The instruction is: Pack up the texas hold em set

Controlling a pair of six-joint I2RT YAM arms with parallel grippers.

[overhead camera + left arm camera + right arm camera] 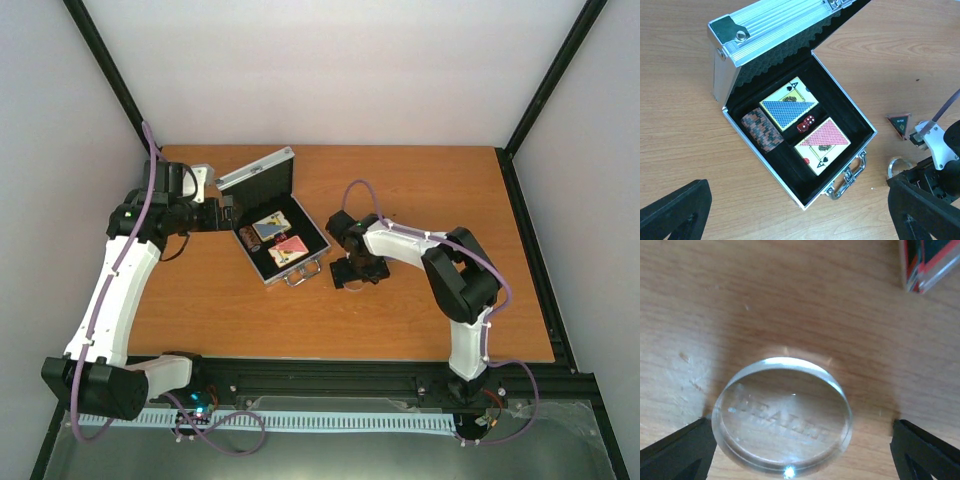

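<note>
Clear disc (781, 416) is lying flat on the counter (715, 300), lower middle of the right wrist view, outside the open case (258, 178). Right claw (802, 450) is straddling it, released; its smooth rim is probably risking a slip when pinched. Left claw (800, 210) is hanging released.

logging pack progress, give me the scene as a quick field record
case: open, lid up
in case: blue pack, red pack, dice between them, chips
outside case: disc, triangle piece
left end effector: open, by case
right end effector: open, straddling disc
</note>
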